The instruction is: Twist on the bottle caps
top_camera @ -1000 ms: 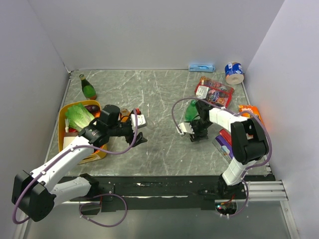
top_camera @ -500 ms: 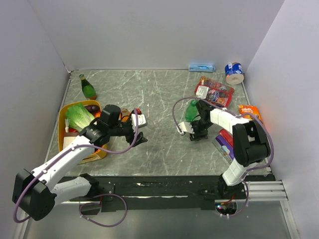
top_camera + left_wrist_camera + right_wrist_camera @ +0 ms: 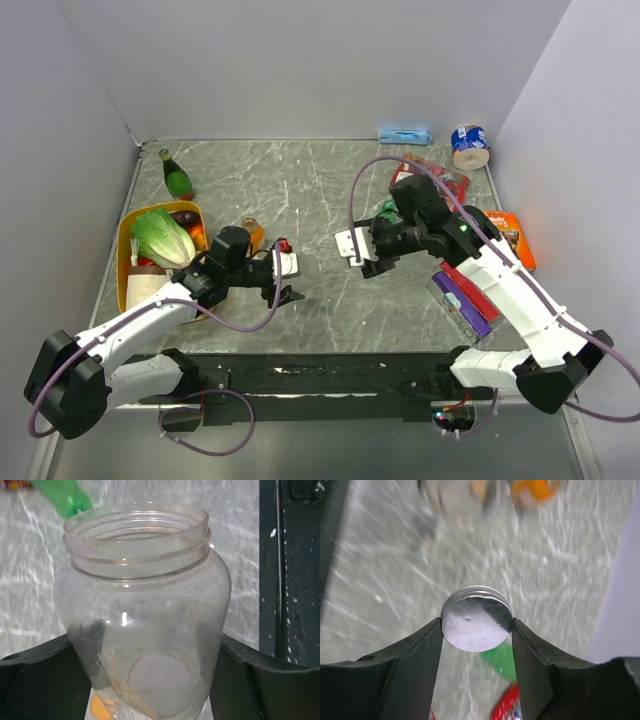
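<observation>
My left gripper (image 3: 150,690) clamps the clear bottle (image 3: 145,605), mouth open, uncapped. My right gripper (image 3: 477,630) pinches the silvery round cap (image 3: 477,620) by its rim, off the table.

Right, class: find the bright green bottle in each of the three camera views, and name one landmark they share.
Top external: green bottle right of centre, partly behind the right arm.
Left wrist: green bottle top left, behind the clear bottle.
Right wrist: green bottle lower centre, just below the held cap.
Shared landmark: the grey marbled table.
</observation>
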Controlling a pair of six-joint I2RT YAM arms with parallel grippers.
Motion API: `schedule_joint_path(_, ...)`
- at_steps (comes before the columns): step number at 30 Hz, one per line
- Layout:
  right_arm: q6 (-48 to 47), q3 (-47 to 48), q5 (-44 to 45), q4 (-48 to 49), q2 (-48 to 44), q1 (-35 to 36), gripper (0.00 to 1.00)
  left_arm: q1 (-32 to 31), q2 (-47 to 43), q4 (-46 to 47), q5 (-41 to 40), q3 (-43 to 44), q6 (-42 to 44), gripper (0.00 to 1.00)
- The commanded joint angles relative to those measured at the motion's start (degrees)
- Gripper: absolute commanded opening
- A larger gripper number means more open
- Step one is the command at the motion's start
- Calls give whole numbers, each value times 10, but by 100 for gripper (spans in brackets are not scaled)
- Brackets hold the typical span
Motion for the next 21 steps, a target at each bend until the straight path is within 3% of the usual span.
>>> schedule_joint_path(1, 112, 67, -6, -36, 38, 60, 56, -22, 16, 116, 22, -2, 22, 1)
schedule_joint_path(8, 127, 140, 12, -53, 89, 117, 56, -33, 11, 142, 26, -3, 31, 1)
schedule_joint_path(21, 163, 128, 53, 4, 104, 165, 56, -35, -7, 167, 27, -14, 4, 1)
